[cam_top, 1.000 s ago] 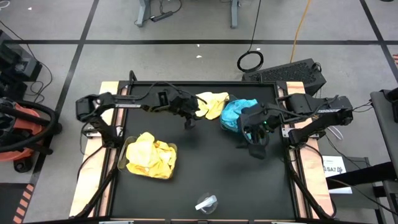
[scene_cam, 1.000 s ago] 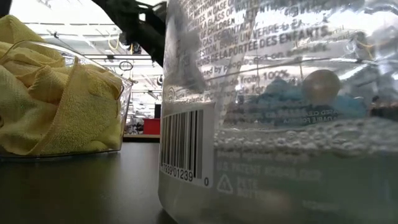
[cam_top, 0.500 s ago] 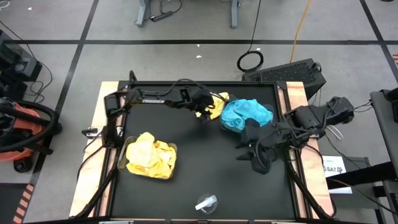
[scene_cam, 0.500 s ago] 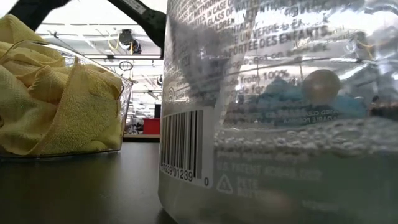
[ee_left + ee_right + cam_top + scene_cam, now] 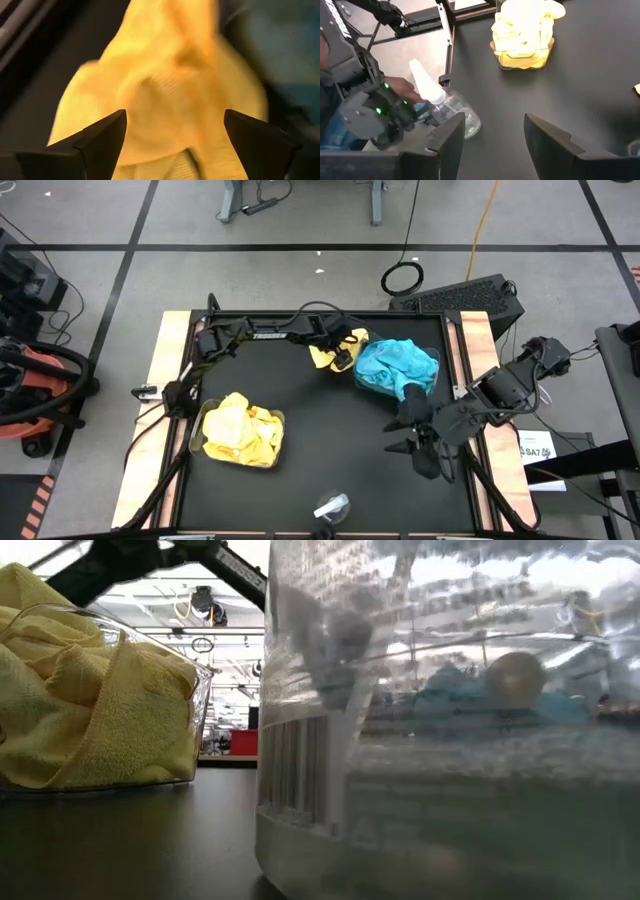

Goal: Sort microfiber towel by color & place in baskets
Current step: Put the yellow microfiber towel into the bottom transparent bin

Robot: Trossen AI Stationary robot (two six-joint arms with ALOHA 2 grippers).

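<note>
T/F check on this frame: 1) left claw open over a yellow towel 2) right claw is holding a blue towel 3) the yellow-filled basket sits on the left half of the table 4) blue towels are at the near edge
1. The left claw is open over the loose yellow towel. True.
2. The right claw holds a blue towel. False: it is open and empty, over bare table.
3. The basket of yellow towels sits on the table's left half. True.
4. The blue towels lie at the near edge. False: they are at the far side, right of the loose yellow towel.
</note>
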